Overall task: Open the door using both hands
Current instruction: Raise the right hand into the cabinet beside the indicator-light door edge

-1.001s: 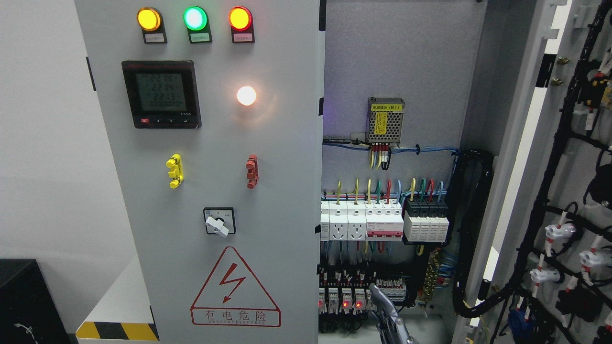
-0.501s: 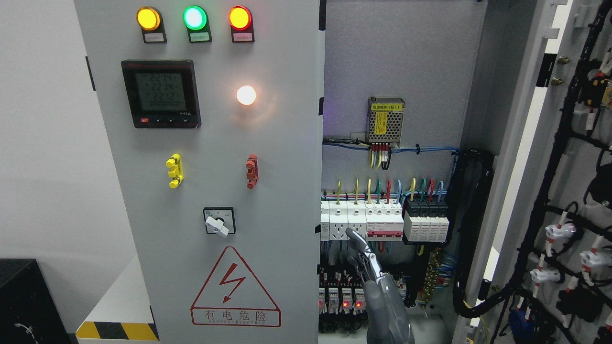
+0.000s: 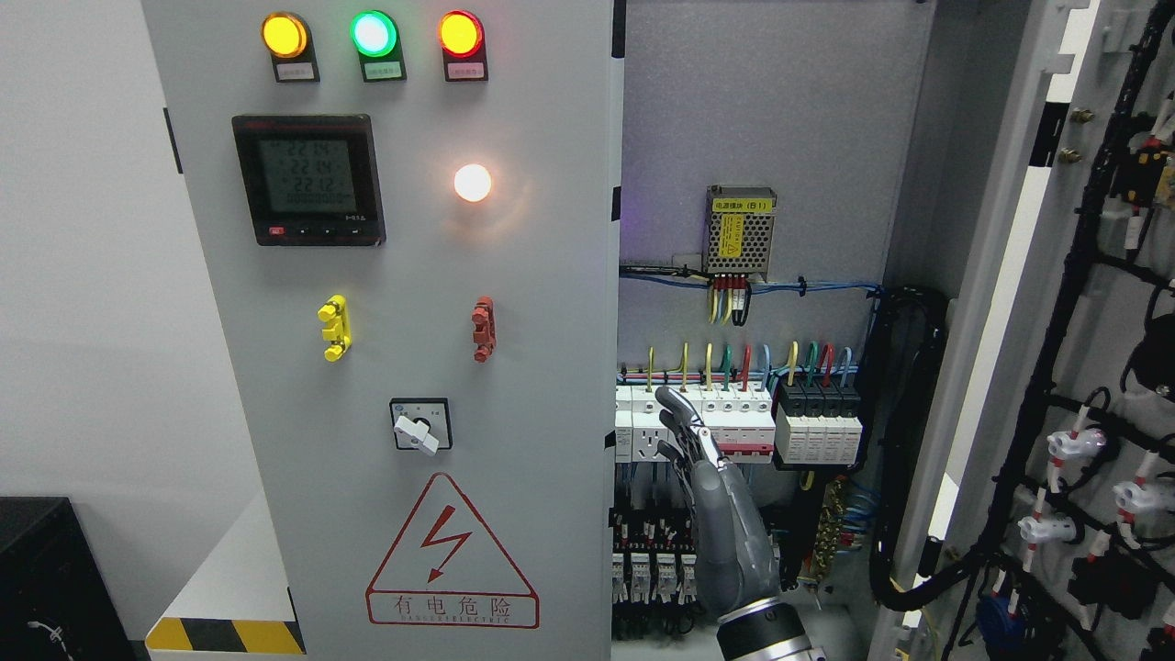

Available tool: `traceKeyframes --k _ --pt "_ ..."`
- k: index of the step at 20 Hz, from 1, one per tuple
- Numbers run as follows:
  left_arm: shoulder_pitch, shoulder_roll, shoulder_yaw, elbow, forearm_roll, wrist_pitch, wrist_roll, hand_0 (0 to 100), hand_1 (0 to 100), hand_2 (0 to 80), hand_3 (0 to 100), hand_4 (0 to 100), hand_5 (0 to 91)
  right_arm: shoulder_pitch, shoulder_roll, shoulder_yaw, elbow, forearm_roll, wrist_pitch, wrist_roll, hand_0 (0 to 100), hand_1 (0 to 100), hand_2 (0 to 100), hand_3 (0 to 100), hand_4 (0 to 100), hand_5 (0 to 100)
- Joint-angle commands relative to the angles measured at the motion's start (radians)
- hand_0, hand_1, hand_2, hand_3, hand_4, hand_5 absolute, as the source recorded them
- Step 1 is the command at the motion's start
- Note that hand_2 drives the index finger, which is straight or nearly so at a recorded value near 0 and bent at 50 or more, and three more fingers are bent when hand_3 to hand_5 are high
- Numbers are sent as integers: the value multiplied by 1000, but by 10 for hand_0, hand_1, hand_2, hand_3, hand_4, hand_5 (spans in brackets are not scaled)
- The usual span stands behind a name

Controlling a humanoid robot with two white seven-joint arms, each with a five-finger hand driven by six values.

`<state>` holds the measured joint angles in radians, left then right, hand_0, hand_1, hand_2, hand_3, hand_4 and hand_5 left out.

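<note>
The cabinet's left door is a grey panel carrying four indicator lamps, a meter, a rotary switch and a red warning triangle. The right door is swung wide open at the picture's right, its inner side covered in black wiring. My right hand rises from the bottom edge inside the open cabinet, just right of the left door's edge. Its fingers are stretched up and to the left, open, holding nothing, in front of the white breaker row. No left arm shows.
Inside the cabinet sit a row of white sockets and breakers, black modules, a power supply and cable bundles. A black box and a yellow-black striped ledge lie at the lower left.
My right hand has risen from the bottom edge up to the breaker row, drifting slightly left. Both doors are unmoved.
</note>
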<state>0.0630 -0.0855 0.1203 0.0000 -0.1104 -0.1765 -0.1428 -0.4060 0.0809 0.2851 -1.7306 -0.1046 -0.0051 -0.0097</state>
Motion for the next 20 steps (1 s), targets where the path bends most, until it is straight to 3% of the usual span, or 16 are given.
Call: traceKeyframes --k 1,15,20 --pt "0 -10 -2 18 0 0 0 0 0 0 0 0 0 -79 5 -47 118 -27 5 2 0 0 0 0 0 0" --pt "0 -10 -1 18 0 0 -1 0 0 0 0 0 0 -168 -4 -35 203 -33 39 8 0 0 0 0 0 0" --pt "0 -10 -1 17 0 0 -1 0 0 0 0 0 0 -169 -6 -24 201 -159 86 8 0 0 0 0 0 0"
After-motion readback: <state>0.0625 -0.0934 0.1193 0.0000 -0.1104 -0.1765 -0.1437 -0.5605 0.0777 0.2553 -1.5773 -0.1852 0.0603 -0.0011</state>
